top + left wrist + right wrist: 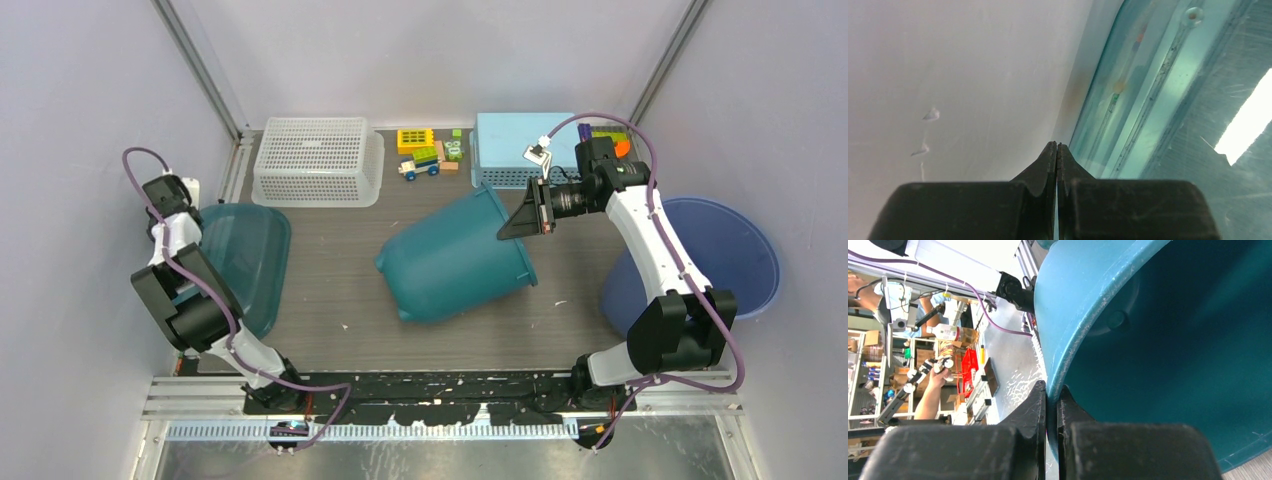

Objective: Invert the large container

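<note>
Right gripper is clamped on the rim of the large teal plastic bucket. One finger sits outside the wall and one inside, with the rim edge pinched between them.

The bucket lies on its side on the grey table, not inverted. Its mouth faces the right hand. Its body runs from the fingertips toward the left arm's side and back toward the arm bases, closed bottom at the end farthest from the hand. From the top view I can't tell whether the rim is lifted off the table.

Around the right hand:
- A light blue perforated plastic basket is just beyond it, on the far side.
- A round blue plastic tub is on its outer side, partly under the right arm.
- Coloured toy blocks are beyond the hand, toward the left.
- A white mesh plastic basket is farther left along the far edge.

Left gripper has its fingers pressed together with nothing between them. A translucent teal plastic bin is just right of its fingertips, and the white side wall is on the other side. It is well apart from the bucket.
</note>
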Available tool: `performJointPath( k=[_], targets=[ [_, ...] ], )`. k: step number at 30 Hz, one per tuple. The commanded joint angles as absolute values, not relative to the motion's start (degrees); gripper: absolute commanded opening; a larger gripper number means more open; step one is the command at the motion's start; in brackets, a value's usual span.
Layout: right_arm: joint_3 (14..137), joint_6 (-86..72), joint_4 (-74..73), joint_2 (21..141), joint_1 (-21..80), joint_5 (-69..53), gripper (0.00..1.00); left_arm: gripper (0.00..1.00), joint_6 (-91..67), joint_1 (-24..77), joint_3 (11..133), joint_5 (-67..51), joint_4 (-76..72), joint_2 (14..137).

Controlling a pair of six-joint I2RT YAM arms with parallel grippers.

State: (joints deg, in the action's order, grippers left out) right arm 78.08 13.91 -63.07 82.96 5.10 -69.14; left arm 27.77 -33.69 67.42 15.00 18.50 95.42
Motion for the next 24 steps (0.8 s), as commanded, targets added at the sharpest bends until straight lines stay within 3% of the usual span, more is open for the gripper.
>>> performJointPath(
  k=[1, 9, 24],
  targets=[
    [78.37, 15.08, -62.34, 80.50, 4.83, -73.41, 0.01, 0.01, 29.70, -35.01, 67.97, 16.15, 13.72, 97.22],
    [78.31, 15.05, -62.34, 80.95, 4.77, -73.41, 0.01, 0.01, 31.77, -35.51, 67.07, 17.35, 10.75, 99.94],
    [78.67, 14.74, -62.08, 81.04, 4.81, -73.21, 0.01, 0.00, 30.17, -35.57, 63.79, 7.66, 15.18, 98.18]
  ],
)
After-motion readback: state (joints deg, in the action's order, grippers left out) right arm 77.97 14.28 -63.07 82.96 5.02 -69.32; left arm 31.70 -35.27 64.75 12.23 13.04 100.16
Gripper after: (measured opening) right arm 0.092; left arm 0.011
